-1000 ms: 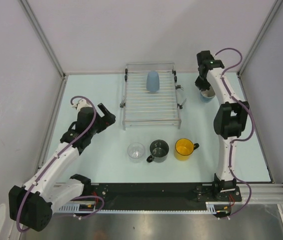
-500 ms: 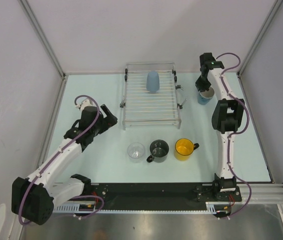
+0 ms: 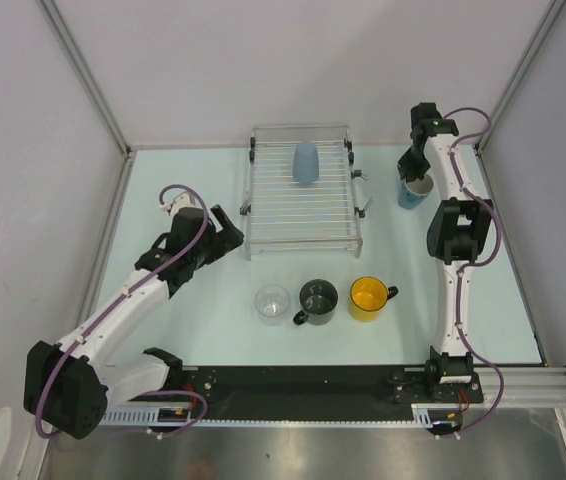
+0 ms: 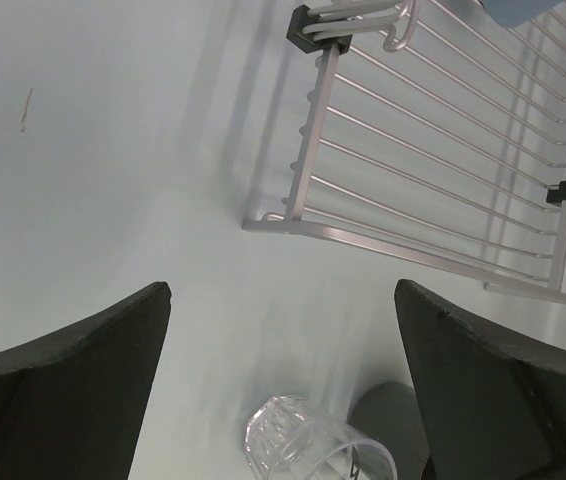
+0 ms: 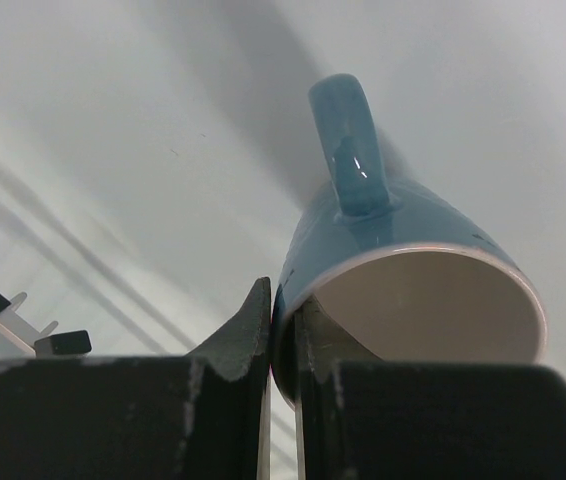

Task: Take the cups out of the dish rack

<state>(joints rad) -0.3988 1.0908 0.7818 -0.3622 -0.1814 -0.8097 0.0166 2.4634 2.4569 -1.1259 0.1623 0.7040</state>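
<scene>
The silver wire dish rack sits at the back middle and holds one pale blue handleless cup, upside down. My right gripper is shut on the rim of the blue handled mug to the right of the rack. In the right wrist view one finger is inside the mug and one outside. My left gripper is open and empty just left of the rack's near left corner. The clear glass tumbler, dark grey mug and yellow mug stand in a row in front of the rack.
White walls close the table on the left, back and right. The left wrist view shows the tumbler and the grey mug below the open fingers. A rack corner cap shows at the left of the right wrist view.
My left gripper has moved right, closer to the rack's left side. My right wrist has shifted right over the blue mug, which stays about where it was.
</scene>
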